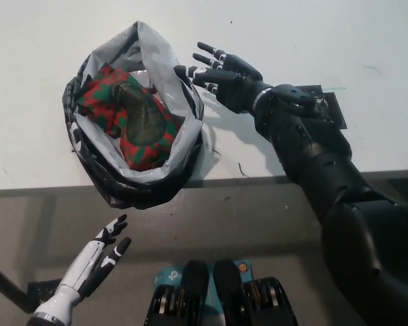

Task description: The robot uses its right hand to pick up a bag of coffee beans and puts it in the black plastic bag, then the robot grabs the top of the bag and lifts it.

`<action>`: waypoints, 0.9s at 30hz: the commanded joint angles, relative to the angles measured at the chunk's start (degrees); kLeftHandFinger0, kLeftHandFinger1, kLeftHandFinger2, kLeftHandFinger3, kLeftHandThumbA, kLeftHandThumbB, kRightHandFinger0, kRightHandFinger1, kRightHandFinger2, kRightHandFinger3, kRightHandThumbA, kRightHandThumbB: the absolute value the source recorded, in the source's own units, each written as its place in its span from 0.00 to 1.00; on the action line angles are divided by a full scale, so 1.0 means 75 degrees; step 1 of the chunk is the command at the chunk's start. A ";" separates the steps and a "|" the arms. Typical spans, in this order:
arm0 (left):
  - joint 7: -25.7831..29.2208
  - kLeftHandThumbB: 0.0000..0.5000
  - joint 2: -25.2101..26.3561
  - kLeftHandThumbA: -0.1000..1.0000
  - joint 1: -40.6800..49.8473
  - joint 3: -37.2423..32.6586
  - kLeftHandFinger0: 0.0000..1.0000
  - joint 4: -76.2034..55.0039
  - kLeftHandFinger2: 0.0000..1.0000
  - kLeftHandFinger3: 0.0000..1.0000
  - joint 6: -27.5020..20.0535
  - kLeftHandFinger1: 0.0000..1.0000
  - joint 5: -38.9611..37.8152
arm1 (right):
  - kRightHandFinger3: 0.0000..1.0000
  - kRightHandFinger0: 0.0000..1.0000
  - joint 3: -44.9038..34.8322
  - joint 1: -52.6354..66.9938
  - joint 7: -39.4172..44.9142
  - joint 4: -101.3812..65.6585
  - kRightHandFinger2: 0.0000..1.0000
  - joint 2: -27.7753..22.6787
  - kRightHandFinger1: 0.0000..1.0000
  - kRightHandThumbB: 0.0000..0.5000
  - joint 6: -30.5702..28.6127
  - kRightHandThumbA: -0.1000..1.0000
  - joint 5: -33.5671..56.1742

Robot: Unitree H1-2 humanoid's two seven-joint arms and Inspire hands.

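The black plastic bag (180,146) lies open on the white table (326,41) near its front edge, its silvery inner lining showing. Inside it rests the coffee bean bag (129,115), red and green patterned with a dark picture on its face. My black right hand (221,71) is open just right of the bag's upper rim, fingers spread, its fingertips (182,70) touching or nearly touching the rim. My white left hand (102,255) hangs open below the table edge at the lower left, holding nothing.
A small dark flat plate (330,105) lies on the table beside my right forearm. The table's front edge (258,180) runs across the middle of the view, with grey floor below it.
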 commanded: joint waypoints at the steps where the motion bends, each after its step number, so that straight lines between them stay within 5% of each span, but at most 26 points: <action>1: 0.0024 0.42 0.0065 1.00 -0.0144 0.0007 1.00 -0.0074 1.00 1.00 -0.0230 1.00 0.0017 | 1.00 1.00 -0.0049 -0.0568 0.0255 -0.0185 1.00 -0.0110 1.00 0.88 -0.0354 1.00 0.0305; 12: 0.0018 0.41 0.0055 1.00 -0.0133 -0.0037 1.00 0.0009 1.00 1.00 -0.0276 1.00 0.0049 | 1.00 1.00 0.0136 -0.0590 0.0401 -0.0335 1.00 0.0149 1.00 0.86 -0.0219 1.00 0.0258; 20: -0.0007 0.49 0.0036 1.00 -0.0198 -0.0015 1.00 -0.0101 1.00 1.00 -0.0093 1.00 0.0013 | 1.00 1.00 0.0759 -0.0443 0.0435 0.0157 1.00 0.0432 1.00 0.93 -0.0231 1.00 -0.0294; 27: -0.0011 0.46 0.0074 1.00 -0.0235 -0.0041 1.00 -0.0110 1.00 1.00 -0.0155 1.00 0.0062 | 1.00 1.00 0.1064 -0.0360 0.0214 0.0413 1.00 0.0626 1.00 1.00 -0.0242 1.00 -0.0262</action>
